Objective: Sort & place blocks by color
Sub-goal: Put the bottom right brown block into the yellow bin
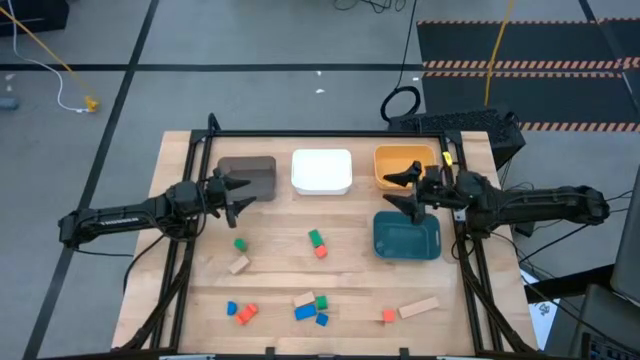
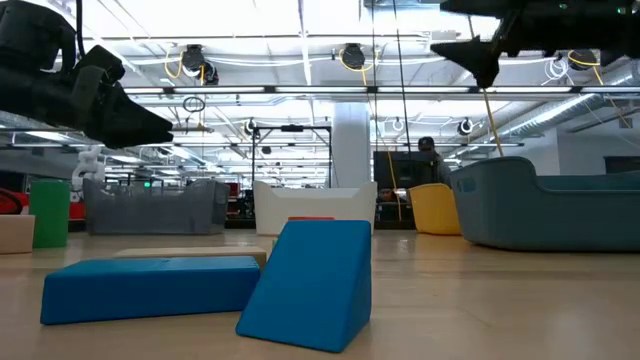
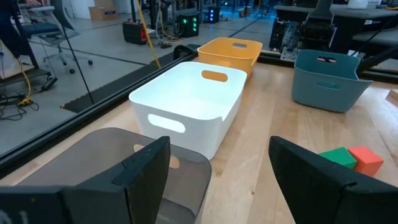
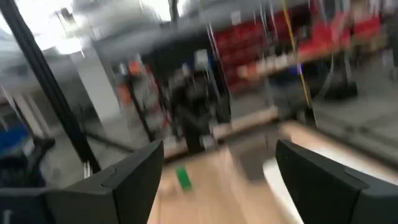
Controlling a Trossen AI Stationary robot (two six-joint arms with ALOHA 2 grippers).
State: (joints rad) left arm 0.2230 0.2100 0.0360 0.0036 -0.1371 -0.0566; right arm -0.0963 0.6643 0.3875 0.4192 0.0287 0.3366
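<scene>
Small blocks lie loose on the wooden table (image 1: 200, 300). A green block (image 1: 240, 243) and a wooden one (image 1: 238, 264) lie at the left. A green block (image 1: 316, 237) touches a red one (image 1: 320, 251) at the middle. Several blue (image 1: 305, 312), orange (image 1: 245, 313), green (image 1: 322, 301) and wooden (image 1: 418, 308) blocks lie along the near edge. My left gripper (image 1: 246, 193) hovers open beside the brown bin (image 1: 248, 172). My right gripper (image 1: 390, 192) hangs open in the air between the orange bin (image 1: 405, 162) and the teal bin (image 1: 407, 238). Neither holds anything.
Across the far part of the table stand the brown bin, a white bin (image 1: 321, 170) and the orange bin, with the teal bin in front of the orange one. A black frame rail (image 1: 330, 134) borders the table. In the low view two blue blocks (image 2: 310, 283) fill the foreground.
</scene>
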